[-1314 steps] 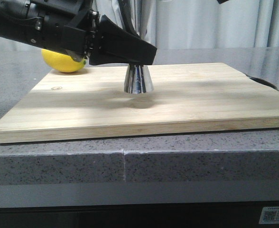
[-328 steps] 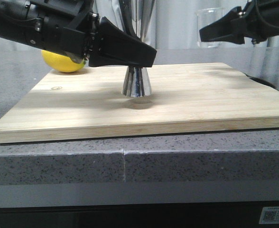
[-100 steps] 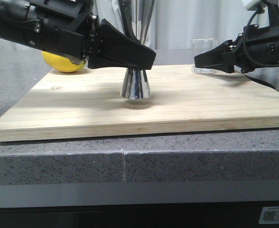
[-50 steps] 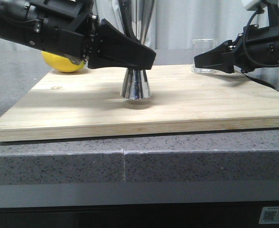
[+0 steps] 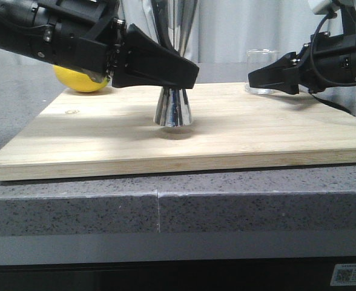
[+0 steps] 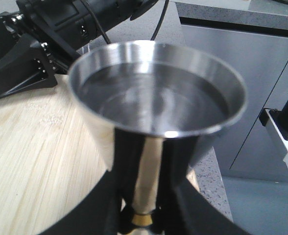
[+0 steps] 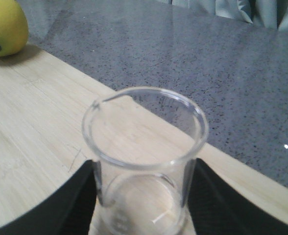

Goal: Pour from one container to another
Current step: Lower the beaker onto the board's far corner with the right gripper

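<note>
Grey speckled countertop carries a wooden cutting board [image 5: 238, 130]; near its middle the steel jigger [image 5: 174, 106] stands upright, the left gripper [image 5: 181, 70] clamped at its waist, and its cup appears to hold clear liquid, so the pour is judged done. Toward the far right edge, the glass beaker [image 5: 261, 71] sits upright and looks empty, fingers of the right gripper [image 5: 264, 77] closed against its sides; releasing it seemingly remains.

We see a grey speckled stone counter [image 5: 226, 206] with a seam down its near face and a dark band below. Pale grey curtains [image 5: 323, 30] hang in folds along the far side. Soft, even light falls from above. To the right, grey cabinet panels [image 6: 232, 73] stand over a bluish floor [image 6: 252, 205].
</note>
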Tool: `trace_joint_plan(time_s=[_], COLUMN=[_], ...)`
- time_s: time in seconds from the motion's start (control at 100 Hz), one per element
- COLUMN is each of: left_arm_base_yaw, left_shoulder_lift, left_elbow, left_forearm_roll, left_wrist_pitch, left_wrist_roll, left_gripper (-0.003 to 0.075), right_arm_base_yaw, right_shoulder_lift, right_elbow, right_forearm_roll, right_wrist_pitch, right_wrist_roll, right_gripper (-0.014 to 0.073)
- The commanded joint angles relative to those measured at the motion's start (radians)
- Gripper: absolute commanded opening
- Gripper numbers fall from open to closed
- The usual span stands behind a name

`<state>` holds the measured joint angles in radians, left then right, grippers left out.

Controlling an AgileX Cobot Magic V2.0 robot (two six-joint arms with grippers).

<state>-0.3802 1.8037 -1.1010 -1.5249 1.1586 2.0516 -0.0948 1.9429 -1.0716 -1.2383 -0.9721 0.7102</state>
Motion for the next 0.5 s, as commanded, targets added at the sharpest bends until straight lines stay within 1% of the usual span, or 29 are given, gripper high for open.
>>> trace_joint_plan(time_s=[0.0,0.09,0.33,0.49], left_arm_base_yaw=[-0.009,-0.009,-0.009,-0.009], left_shoulder_lift=[-0.055,-0.055,-0.055,-0.055], left_elbow=[-0.032,-0.032,-0.032,-0.032], left_forearm_roll=[-0.071,-0.071,-0.071,-0.071], left_wrist_pitch=[0.091,0.091,0.091,0.091], left_wrist_roll=[-0.008,-0.008,-0.008,-0.008], left_gripper=[-0.0012,-0.0012,-0.0012,-0.0012], right_arm_base_yaw=[-0.006,-0.006,-0.006,-0.006], right_shoulder_lift=[-0.03,-0.03,-0.03,-0.03], right_elbow=[-0.017,-0.017,-0.017,-0.017], right_forearm_roll=[0.005,0.005,0.009,0.019], right_wrist_pitch=[0.021,0.021,0.021,0.017], right_wrist_roll=[-0.004,-0.004,-0.004,-0.004], right_gripper=[0.0334,0.0349,0.0442,0.0454])
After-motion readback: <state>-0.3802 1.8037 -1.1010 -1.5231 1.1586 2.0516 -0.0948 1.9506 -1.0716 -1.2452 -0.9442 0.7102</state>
